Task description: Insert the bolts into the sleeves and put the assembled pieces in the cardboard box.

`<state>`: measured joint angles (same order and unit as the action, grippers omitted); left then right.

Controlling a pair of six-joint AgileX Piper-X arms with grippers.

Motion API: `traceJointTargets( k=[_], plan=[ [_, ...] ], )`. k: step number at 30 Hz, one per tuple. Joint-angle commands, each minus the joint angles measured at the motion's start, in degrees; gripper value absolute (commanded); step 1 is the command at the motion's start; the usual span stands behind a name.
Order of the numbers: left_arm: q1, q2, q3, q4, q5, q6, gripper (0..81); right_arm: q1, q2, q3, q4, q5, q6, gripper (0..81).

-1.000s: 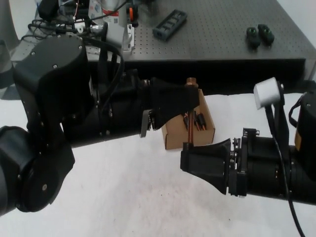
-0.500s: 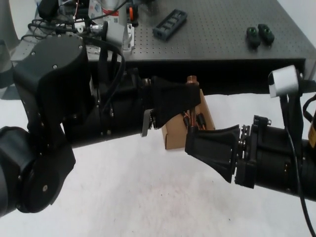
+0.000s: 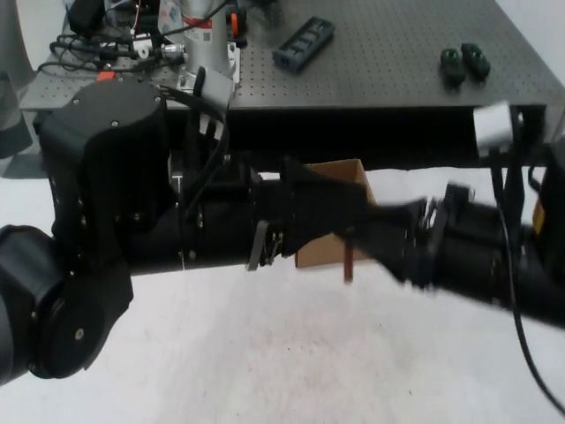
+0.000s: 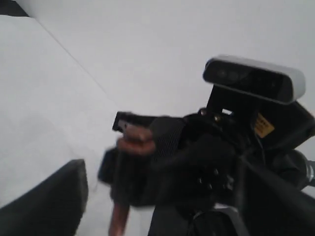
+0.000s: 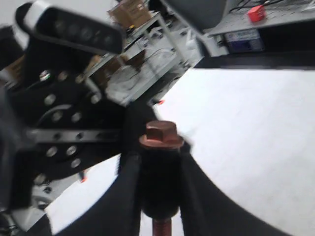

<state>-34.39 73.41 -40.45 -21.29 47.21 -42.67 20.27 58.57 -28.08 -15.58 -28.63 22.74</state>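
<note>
Right wrist view: right pincer (image 5: 158, 169) clamps sleeve (image 5: 158, 189) holding bolt (image 5: 161, 132); left pincer (image 3: 309, 203) unclear; cardboard box (image 3: 340, 170) contents hidden.

**Arms at the bench.** The black left arm (image 3: 115, 221) lies nearly level from the left. Its left gripper (image 3: 322, 208) meets the right gripper (image 5: 160, 164) at mid-bench. The black right arm (image 3: 494, 256) lies opposite, with a white wrist camera (image 3: 494, 125) above. The right gripper's fingers (image 5: 127, 196) clamp a black cylindrical sleeve (image 5: 158, 184) bearing a copper hex-head bolt (image 5: 161, 133).

Bright, even light throughout, with only faint soft shadows.
</note>
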Motion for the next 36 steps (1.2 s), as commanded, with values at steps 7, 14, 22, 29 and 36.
traceJointTargets(
  k=[7, 14, 22, 29, 36],
  plan=[
    [2.7, -0.1, -0.1, 12.2, -12.1, 6.9, 32.8, -11.7, 26.1, -21.9, 4.4, 9.1, -7.0, 4.3],
    [2.7, -0.1, -0.1, 18.8, -17.2, 12.4, 9.8, -11.1, 48.9, -47.5, 25.3, 18.5, -14.1, 4.3],
    [2.7, -1.3, 0.5, 23.1, -24.5, 16.4, 0.6, -10.8, 63.0, -61.5, 38.0, 20.1, -16.3, 2.8],
    [2.7, -9.5, 9.8, 24.3, -30.3, 15.6, 0.6, -12.2, 61.4, -61.5, 39.3, 12.9, -16.3, 34.7],
    [2.7, -26.2, 19.9, 26.0, -35.8, 14.0, 0.6, -14.9, 46.6, -53.0, 41.1, 7.2, -20.2, 10.7]
  ],
)
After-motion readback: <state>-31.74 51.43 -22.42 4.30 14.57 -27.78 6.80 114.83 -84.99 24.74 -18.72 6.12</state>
